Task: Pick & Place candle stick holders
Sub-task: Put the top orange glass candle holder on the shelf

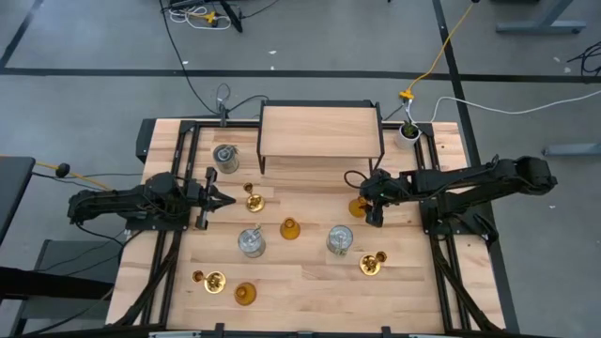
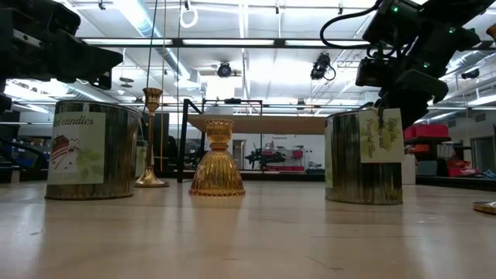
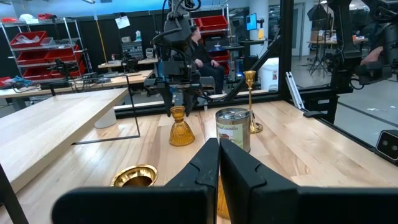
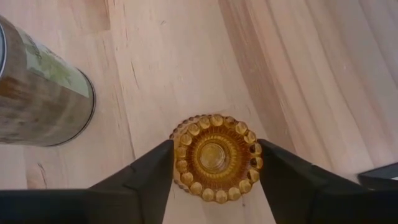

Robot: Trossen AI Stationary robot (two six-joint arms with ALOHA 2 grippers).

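Observation:
An amber bell-shaped holder stands upright on the table at right of centre. My right gripper reaches down over it, with one finger on either side of its beaded top. My left gripper waits shut and level at the table's left, touching nothing; a brass holder stands just past its tips. The other candle stick holders stand on their bases: amber ones and brass ones, among silvery candle tins. My right gripper has the amber holder's beaded top rim between its two fingers, one finger against each opposite side. The fingers slant down at it from above and from the table's right. The holder stays upright with its base on the table.
A raised wooden shelf on a black frame stands at the far middle. A small white pot with a plant sits at the far right corner. Black rails run along the table's sides. Bare wood lies along the near edge.

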